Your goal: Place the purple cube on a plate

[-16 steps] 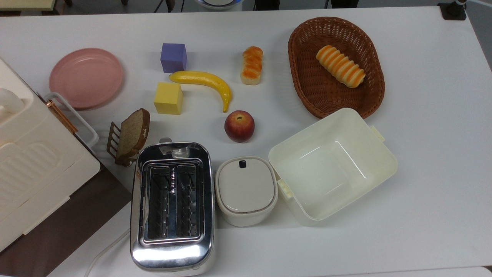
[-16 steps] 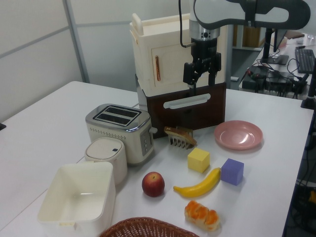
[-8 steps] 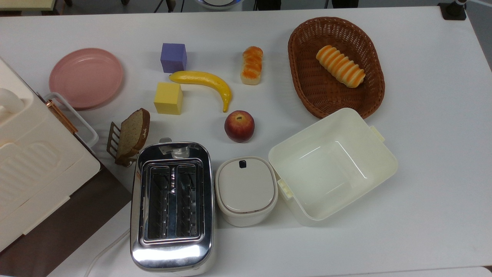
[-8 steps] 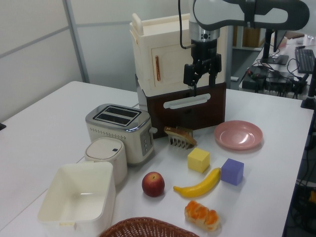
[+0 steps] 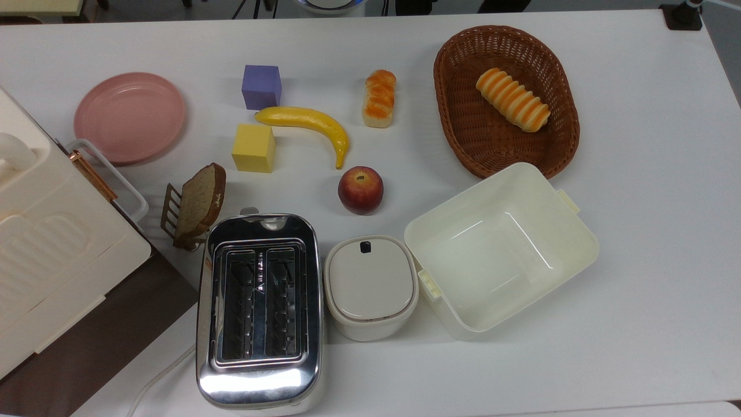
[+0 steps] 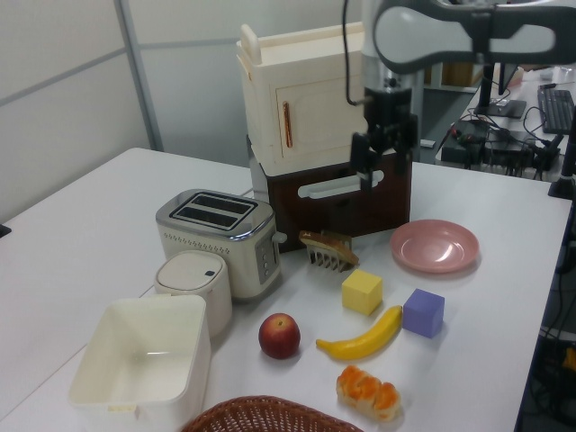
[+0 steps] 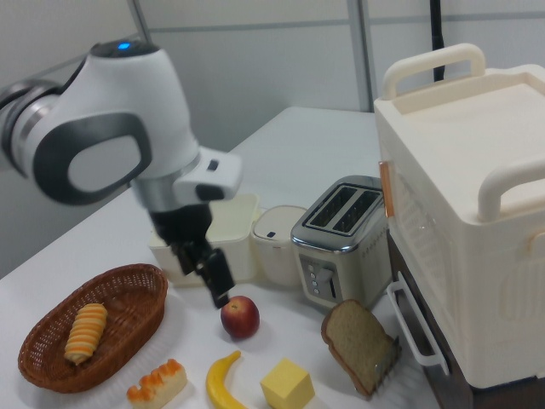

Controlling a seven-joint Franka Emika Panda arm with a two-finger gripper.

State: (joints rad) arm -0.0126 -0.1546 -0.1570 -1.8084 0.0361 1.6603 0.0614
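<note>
The small matte purple cube [image 6: 424, 312] is sitting on the table, well below my gripper [image 6: 368, 167]; the round pink plate [image 6: 434, 245] is lying farther back. I am seeing the fingers apart.

The Franka arm [image 6: 450, 31] is reaching in high above the table [image 6: 81, 225], its wrist pointing straight down; the gripper [image 6: 373, 160] is hanging with fingers widely parted, holding nothing.
</note>
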